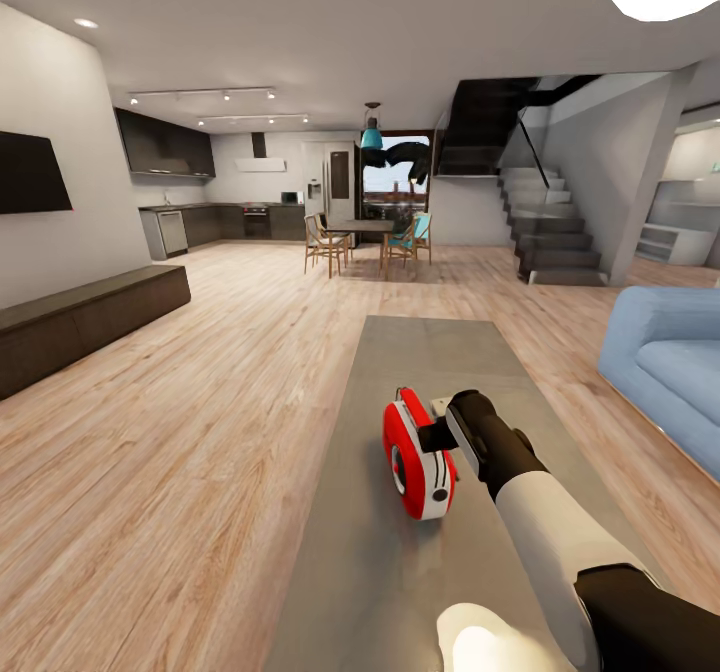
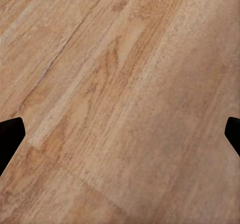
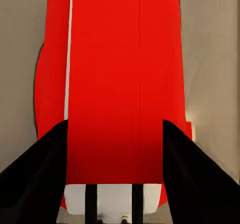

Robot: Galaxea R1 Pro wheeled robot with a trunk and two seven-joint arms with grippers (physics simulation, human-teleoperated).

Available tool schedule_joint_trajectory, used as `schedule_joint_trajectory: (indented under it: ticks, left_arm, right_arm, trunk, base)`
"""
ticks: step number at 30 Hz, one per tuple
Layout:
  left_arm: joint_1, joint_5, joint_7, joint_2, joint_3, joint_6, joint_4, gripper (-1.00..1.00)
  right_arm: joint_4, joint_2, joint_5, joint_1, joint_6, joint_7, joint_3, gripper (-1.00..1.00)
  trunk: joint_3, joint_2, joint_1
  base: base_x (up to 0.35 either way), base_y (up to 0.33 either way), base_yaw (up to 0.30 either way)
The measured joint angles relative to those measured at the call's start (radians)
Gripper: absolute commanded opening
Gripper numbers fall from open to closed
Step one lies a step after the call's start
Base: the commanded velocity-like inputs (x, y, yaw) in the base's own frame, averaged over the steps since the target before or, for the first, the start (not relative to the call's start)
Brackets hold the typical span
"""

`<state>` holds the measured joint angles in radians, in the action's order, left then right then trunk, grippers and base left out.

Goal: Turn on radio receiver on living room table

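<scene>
The radio (image 1: 418, 462) stands on the grey worktop (image 1: 420, 352) in the living room, near the worktop's nearer end, with its white dial face turned toward the camera and its red body running away along the worktop's length. The right gripper (image 1: 440, 434) is at the radio's upper right flank, gripping it.

In the right wrist view the radio (image 3: 120, 84) lies dead ahead between the two dark fingers (image 3: 35, 179), its long axis running straight out along their line. The fingers stand about as wide as the red body and flank it on both sides, so the gripper is clamped on the radio rather than just straddling it; I judge it holds the radio. A white part with dark slots sits closest in, right at the root of the fingers.

The left gripper (image 2: 120, 134) is well apart from all this. Its fingers (image 2: 10, 136) show as dark tips at the two edges of the left wrist view, spread wide with bare wood floor (image 2: 120, 84) between them, gripping nothing.

The right arm is plainly the nearer one, and the coming move turns on that straight-ahead line: the switch or dial has to be reached by a small press or nudge, not a long reach. Which control turns it on cannot be told from here. A careless push could tip the radio or slide it along the worktop.
</scene>
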<state>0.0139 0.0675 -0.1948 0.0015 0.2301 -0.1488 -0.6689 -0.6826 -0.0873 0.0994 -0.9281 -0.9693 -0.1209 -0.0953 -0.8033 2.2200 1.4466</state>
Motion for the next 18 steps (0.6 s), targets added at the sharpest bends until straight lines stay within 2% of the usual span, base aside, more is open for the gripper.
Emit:
schedule_joint_trajectory:
  ticks: [18]
  left_arm:
    - [0.000, -0.001, 0.000, 0.001, 0.000, 0.000, 0.001, 1.00]
  right_arm:
    - [-0.001, 0.000, -0.003, 0.000, 0.000, 0.000, 0.000, -1.00]
  trunk:
    - [0.000, 0.000, 0.000]
  base:
    - [0.000, 0.000, 0.000]
